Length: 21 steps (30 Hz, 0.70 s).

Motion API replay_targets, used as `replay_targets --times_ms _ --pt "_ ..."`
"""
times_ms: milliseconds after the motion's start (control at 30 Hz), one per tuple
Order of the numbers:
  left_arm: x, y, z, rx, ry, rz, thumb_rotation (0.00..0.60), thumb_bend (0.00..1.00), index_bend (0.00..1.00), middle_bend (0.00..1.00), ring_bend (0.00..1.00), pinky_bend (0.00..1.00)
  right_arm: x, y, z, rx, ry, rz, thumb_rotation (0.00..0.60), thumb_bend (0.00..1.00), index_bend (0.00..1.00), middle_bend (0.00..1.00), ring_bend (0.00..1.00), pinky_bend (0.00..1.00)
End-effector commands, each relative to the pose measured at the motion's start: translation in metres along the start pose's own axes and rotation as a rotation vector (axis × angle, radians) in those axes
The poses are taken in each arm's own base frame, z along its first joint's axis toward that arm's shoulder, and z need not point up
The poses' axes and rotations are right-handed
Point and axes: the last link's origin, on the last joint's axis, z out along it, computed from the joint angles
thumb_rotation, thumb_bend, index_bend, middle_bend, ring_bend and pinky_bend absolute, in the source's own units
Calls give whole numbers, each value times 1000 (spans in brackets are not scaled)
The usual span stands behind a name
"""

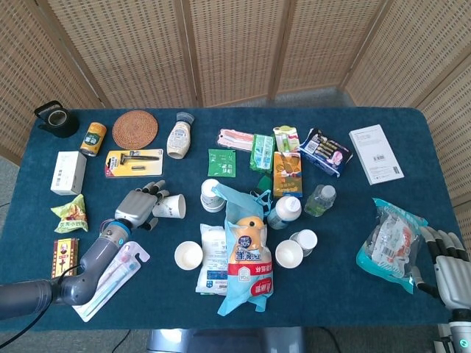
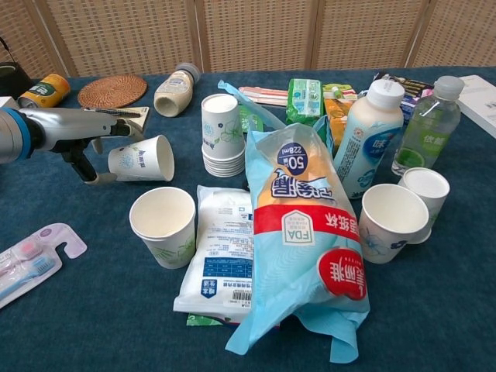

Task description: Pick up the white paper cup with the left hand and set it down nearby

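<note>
From the head view, a blue bench (image 1: 412,140) is carrying a scatter of small goods. The left robot hand (image 1: 137,207) is reaching in from the lower left, its fingers (image 1: 156,193) lying against the base end of a white paper cup (image 1: 172,206) that is lying on its side, mouth pointing right; whether the fingers are actually gripping it cannot be told from here. Just right of the cup is sitting a stack of paper cups (image 1: 211,194), and a large blue bag of paper cups is lying in the middle of the bench. The right robot hand (image 1: 447,265) is hovering at the lower right edge, fingers spread and holding nothing, just beside a clear plastic bag (image 1: 388,244). From the chest view, the left robot hand (image 2: 85,136) is coming in from the left, thumb below and fingers above the base of the white paper cup (image 2: 143,159), which is tilting on its side. An upright paper cup (image 2: 164,225) is standing near it.
</note>
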Motion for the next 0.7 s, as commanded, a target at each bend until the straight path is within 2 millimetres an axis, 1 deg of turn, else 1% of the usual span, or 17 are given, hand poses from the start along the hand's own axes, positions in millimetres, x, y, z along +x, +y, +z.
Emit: replay_targets --times_ms 33,133,400,567,700 --pt "-1 1 1 4 21 -5 600 471 217 26 107 293 0 -1 0 1 -1 2 600 480 53 35 0 73" --pt "-2 2 2 5 23 -2 600 471 275 50 123 314 0 -1 0 1 0 4 600 478 53 35 0 74" --pt "-1 3 3 5 29 13 600 472 312 80 146 342 1 1 -2 -4 3 8 600 478 53 35 0 74" --pt "14 1 0 -1 68 59 600 474 326 96 156 351 1 0 -2 0 4 8 600 478 53 36 0 74" --pt "29 -1 -5 -9 128 185 600 479 350 108 156 352 1 -1 -1 6 4 9 600 478 53 36 0 73"
